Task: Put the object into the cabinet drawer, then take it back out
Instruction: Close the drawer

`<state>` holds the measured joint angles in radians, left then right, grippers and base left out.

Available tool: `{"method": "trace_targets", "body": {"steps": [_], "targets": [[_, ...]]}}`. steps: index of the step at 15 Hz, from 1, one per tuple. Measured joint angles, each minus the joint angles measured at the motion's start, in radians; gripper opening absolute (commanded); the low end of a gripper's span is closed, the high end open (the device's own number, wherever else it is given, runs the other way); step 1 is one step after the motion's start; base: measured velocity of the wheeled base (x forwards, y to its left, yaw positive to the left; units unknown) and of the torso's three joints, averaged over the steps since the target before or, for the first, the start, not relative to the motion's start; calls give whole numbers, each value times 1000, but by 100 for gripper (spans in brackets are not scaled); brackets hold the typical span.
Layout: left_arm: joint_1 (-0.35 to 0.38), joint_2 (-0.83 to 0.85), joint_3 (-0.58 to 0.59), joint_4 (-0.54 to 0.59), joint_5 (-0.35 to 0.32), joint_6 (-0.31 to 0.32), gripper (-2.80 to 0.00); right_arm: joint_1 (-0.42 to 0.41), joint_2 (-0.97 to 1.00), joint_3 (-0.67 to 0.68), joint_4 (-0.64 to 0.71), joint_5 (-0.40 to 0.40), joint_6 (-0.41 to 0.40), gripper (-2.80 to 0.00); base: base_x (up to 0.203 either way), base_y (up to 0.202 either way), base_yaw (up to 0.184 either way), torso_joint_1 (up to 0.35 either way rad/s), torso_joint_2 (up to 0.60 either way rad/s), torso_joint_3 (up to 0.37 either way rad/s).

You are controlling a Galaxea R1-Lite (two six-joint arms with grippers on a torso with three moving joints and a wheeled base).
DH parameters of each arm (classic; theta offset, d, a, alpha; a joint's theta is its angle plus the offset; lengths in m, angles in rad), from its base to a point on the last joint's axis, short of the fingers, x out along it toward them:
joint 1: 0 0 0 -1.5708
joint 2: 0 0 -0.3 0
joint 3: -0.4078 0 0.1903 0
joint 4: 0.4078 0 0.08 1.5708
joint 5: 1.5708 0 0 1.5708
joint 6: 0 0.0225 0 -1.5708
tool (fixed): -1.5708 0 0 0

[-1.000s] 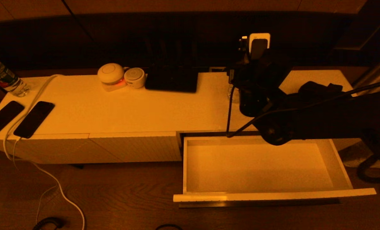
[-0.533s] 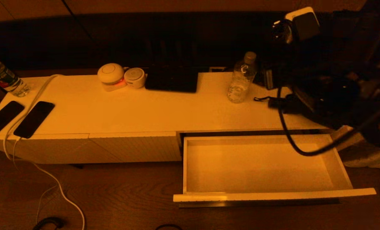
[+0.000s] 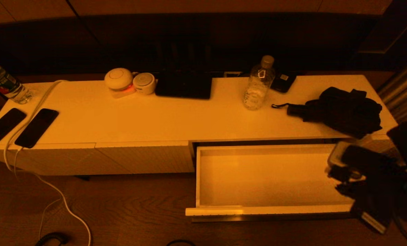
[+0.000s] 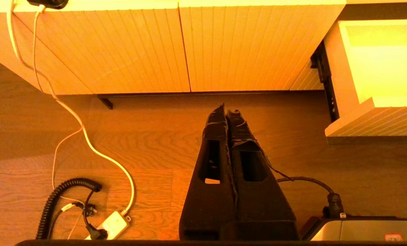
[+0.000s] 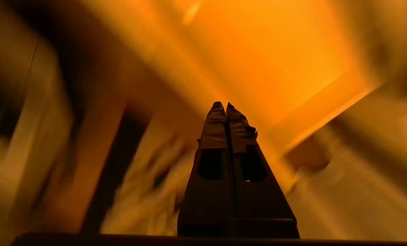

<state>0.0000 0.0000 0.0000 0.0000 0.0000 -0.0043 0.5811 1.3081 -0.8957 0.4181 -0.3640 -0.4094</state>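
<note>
The cabinet drawer (image 3: 275, 209) is pulled far out at the right of the white cabinet, and its pale inside is bare. A clear plastic bottle (image 3: 258, 85) stands upright on the cabinet top behind it. My right arm (image 3: 370, 177) hangs low by the drawer's right front corner. The right gripper (image 5: 225, 104) is shut with nothing in it. My left gripper (image 4: 228, 108) is also shut and empty; it hovers over the wooden floor in front of the slotless ribbed panels (image 4: 189, 44), left of the drawer's ribbed front (image 4: 377, 119). It is out of the head view.
A black bundle (image 3: 343, 109) lies on the top at the right, with a small dark item (image 3: 283, 82) behind the bottle. Two phones (image 3: 36, 127), a white cable, a second bottle (image 3: 5, 83), round white devices (image 3: 118, 79) and a flat black device (image 3: 184, 85) sit further left. A power strip (image 4: 111, 223) lies on the floor.
My right arm has swung away from the bottle on the cabinet top, out to the right and down to the drawer's right front corner. The bottle stays upright on the top.
</note>
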Motion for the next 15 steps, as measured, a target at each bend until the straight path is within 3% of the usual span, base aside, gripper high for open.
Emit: {"method": "trace_targets", "body": {"steps": [4,8,11,15], "targets": [[0,0,0,0,0,0,-280,-6,-44,75,221,43,2,-280,0,0,0,0,0,0],[0,0,0,0,0,0,-280,9,-31,160,224,107,0,-280,0,0,0,0,0,0],[0,0,0,0,0,0,-280,37,12,216,141,121,-5,-280,0,0,0,0,0,0],[0,0,0,0,0,0,-280,39,104,277,-111,128,-13,-280,0,0,0,0,0,0]]}}
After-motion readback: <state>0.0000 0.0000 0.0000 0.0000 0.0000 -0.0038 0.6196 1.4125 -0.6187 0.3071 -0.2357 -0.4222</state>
